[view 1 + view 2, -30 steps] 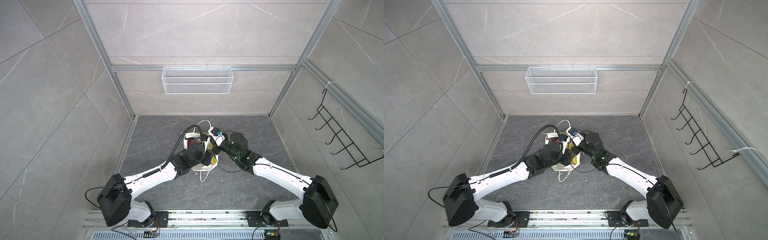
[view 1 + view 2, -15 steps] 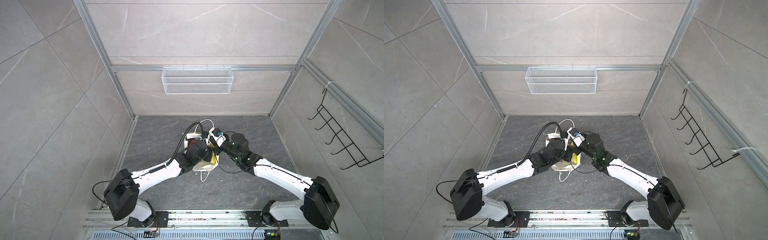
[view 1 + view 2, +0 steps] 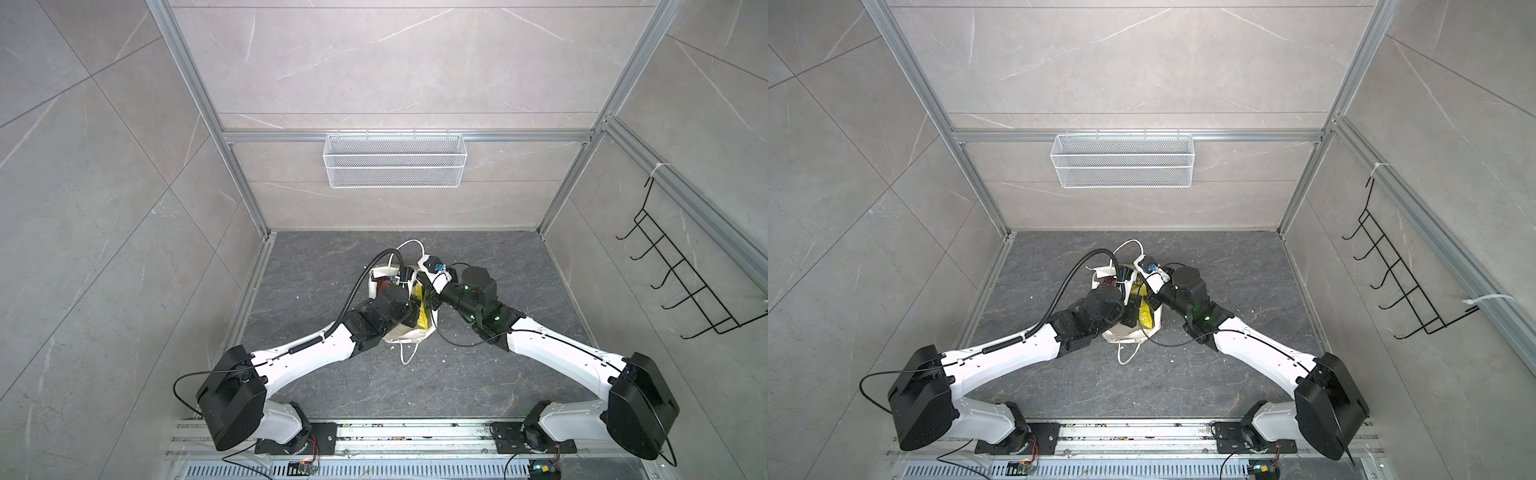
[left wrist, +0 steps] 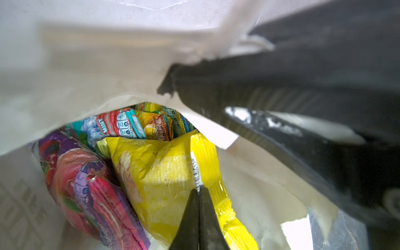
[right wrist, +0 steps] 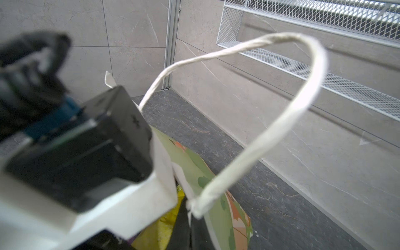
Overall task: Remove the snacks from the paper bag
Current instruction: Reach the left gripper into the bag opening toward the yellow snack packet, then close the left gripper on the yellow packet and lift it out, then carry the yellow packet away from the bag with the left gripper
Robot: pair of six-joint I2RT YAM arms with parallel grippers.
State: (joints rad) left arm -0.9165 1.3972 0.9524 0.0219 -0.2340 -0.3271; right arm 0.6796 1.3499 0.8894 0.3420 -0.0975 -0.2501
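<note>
The paper bag [image 3: 409,334] [image 3: 1126,331] stands mid-floor between both arms, its mouth open. Inside it, the left wrist view shows the snacks: a yellow packet [image 4: 164,173], a purple one [image 4: 86,186], a teal-red one [image 4: 118,125] and green-yellow ones [image 4: 164,124] deeper down. My left gripper [image 4: 199,193] is inside the bag, shut on the yellow packet's upright seam. My right gripper [image 5: 190,218] is shut on the bag's rim by the cord handle [image 5: 281,129], beside the green flowered front [image 5: 216,190]. Yellow shows through the bag's mouth in both top views [image 3: 421,316] [image 3: 1144,316].
A white wire mesh basket [image 3: 395,160] hangs on the back wall. A black hook rack [image 3: 681,286] is on the right wall. The bag's second cord handle [image 3: 409,353] lies on the grey floor toward the front. Walls close three sides.
My left gripper has gone from partly open to shut on the yellow packet, and the left arm has stayed about where it was. The right arm has held still.
</note>
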